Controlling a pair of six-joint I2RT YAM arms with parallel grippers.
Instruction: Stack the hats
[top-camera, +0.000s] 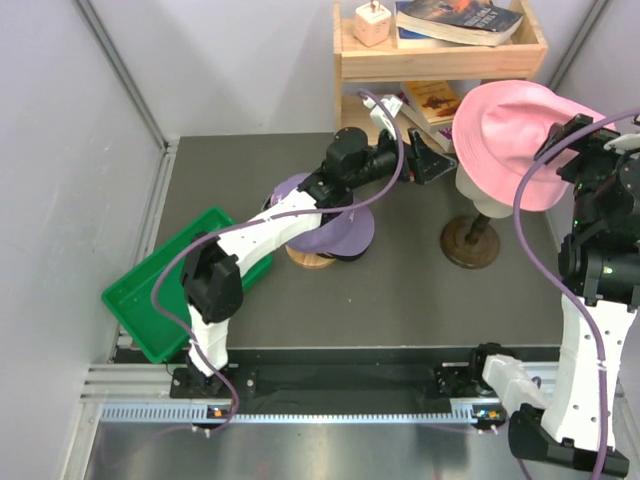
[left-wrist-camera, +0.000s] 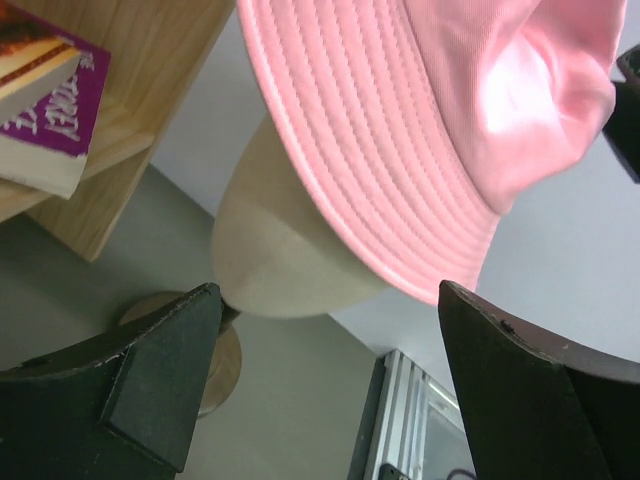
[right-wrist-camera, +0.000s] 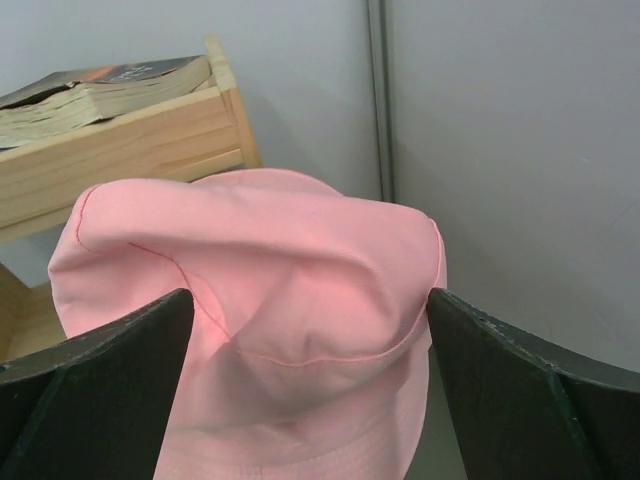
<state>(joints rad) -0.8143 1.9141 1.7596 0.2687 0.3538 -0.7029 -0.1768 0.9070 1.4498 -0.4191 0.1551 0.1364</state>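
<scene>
A pink brimmed hat (top-camera: 515, 135) is sitting on a cream mannequin head (left-wrist-camera: 270, 260) at the back right of the tabletop (top-camera: 400, 300). Its soft cloth is creasing and dimpling across the crown, and curved rows of stitching are running around the brim. The right jaws are standing wide on either side of the crown; whether they are touching it I cannot tell. The left jaws are gaping wide too, holding nothing and facing the brim. A lavender cap (top-camera: 350, 235) is resting on a wooden stand (top-camera: 312, 260) mid-tabletop, under the left arm.
</scene>
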